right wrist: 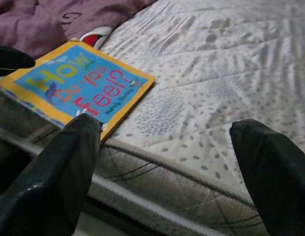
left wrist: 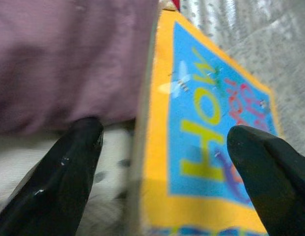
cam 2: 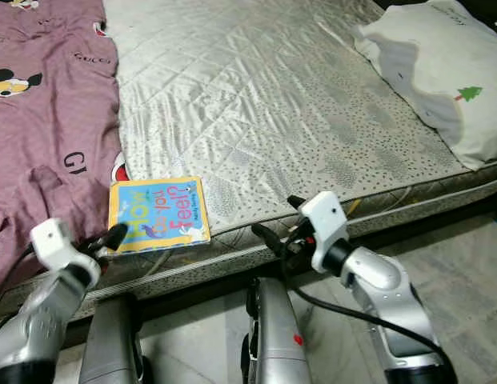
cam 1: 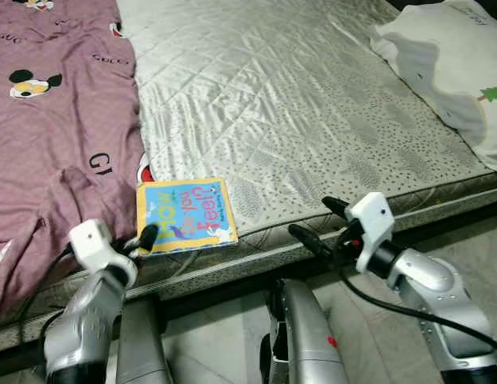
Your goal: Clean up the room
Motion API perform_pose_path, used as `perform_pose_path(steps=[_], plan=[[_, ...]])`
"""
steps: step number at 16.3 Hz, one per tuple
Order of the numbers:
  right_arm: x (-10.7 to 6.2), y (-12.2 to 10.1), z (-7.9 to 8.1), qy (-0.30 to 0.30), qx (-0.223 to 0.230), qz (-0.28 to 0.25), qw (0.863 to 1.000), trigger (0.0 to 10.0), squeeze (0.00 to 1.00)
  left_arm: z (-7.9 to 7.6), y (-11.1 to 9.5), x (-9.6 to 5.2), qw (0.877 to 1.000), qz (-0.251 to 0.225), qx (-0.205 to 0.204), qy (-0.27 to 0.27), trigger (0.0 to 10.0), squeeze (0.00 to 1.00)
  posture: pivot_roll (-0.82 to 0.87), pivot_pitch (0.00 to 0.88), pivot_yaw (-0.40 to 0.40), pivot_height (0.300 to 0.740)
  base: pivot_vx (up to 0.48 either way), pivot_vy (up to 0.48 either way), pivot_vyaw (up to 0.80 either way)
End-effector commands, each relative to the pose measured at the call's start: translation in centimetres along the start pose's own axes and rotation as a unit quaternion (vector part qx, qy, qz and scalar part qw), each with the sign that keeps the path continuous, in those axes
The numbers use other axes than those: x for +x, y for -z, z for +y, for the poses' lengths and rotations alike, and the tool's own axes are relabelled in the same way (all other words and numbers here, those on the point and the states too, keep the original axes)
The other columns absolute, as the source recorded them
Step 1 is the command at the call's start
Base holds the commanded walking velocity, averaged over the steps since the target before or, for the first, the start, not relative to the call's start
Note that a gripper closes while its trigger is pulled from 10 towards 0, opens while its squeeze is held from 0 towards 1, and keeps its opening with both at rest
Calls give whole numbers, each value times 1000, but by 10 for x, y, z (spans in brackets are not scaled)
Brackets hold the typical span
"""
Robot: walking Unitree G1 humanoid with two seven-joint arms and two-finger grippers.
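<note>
- A children's book lies flat at the mattress edge, beside a purple blanket.
- Left claw open, fingers straddling the book's corner.
- Right claw open, near the mattress edge.

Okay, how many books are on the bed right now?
1: the book lies flat at the mattress front edge beside the purple blanket, left gripper at its corner. Others may hide under the blanket.

book | blue, yellow-bordered (children's title) | flat | mattress front edge
</note>
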State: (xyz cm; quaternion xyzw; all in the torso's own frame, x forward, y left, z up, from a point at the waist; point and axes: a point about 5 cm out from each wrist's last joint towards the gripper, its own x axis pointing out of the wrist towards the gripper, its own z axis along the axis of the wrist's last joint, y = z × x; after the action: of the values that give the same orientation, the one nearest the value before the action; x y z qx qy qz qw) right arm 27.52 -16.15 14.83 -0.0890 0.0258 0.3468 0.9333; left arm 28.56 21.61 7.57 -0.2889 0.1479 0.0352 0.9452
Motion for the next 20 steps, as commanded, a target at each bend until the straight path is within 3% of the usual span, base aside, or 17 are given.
perform_pose_path(steps=[1,6,10,11,12,14,16,20], plan=[[-1,0,0,-2,-12,6,1000,10000,0,7,5,0,999,18,-29,0,10000,0,-97,179,-90,533,0,0,0],[-1,-7,-6,-2,-19,11,1000,10000,0,-1,22,6,993,97,-34,61,10000,0,-105,163,-91,533,0,0,0],[4,-8,-7,1,-29,5,1000,10000,0,-3,27,11,989,118,-47,80,10000,0,-102,149,-93,533,0,0,0],[5,-8,-7,2,-31,5,1000,10000,0,-3,27,12,989,116,-46,85,4078,0,-101,145,-93,533,0,0,0],[6,-8,-8,6,-33,5,999,10000,0,-4,26,15,989,112,-44,84,0,0,-99,141,-95,533,0,0,0],[8,-9,-10,17,-33,4,999,10000,0,-9,24,23,990,105,-43,84,0,0,-101,137,-99,533,0,0,0],[13,-16,-12,26,-37,-8,999,10000,0,-25,22,34,988,99,-45,107,0,0,-109,130,-103,533,0,0,0],[17,-19,-17,41,-44,-14,998,10000,0,-41,27,43,984,113,-39,134,0,0,-111,125,-102,533,0,0,0]])
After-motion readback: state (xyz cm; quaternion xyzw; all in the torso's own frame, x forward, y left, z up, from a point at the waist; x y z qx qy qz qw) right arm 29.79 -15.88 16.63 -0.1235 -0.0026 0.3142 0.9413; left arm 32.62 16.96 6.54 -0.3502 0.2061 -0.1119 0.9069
